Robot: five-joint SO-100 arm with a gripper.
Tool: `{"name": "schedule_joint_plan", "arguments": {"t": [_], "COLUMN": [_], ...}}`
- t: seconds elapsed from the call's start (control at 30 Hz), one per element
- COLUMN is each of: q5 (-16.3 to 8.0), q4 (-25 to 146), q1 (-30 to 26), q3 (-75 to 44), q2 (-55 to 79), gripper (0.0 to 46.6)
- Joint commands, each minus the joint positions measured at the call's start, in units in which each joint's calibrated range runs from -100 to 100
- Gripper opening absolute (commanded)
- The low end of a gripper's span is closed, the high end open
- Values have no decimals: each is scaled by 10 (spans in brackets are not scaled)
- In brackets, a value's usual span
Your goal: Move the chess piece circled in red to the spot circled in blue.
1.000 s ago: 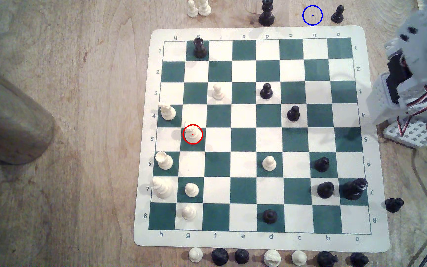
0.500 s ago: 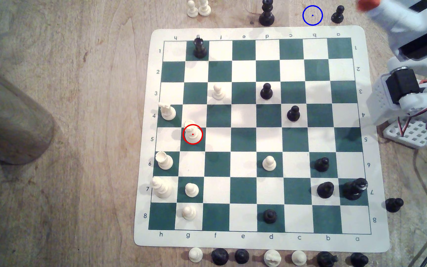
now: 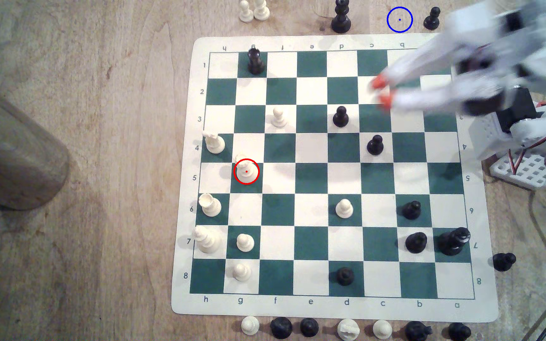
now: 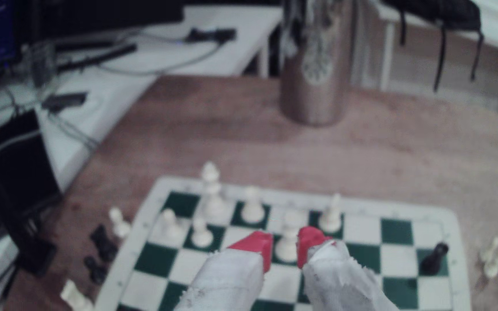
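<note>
Parted fingers (image 3: 384,92) above chessboard (image 3: 311,178), empty

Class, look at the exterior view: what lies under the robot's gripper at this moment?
The open gripper hangs over bare green and white squares of the chessboard near its b and c columns. No piece shows under its fingertips. The arm covers the board's far corner.
</note>
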Motion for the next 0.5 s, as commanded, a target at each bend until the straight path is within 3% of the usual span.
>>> {"name": "schedule_joint_plan", "arguments": {"t": [0.0,0.17,0.23,0.33,0.47], "q5": [-45,-67,-69,-69,-86], "q4": [-67,-67,-66,-61,-50], "q1": [-15,-24,-25,-25,-16], "q3": [-67,-176,-224,-264,-367], "q2": [129,280,348,405,527], "gripper": [186,180,156,158,179]}}
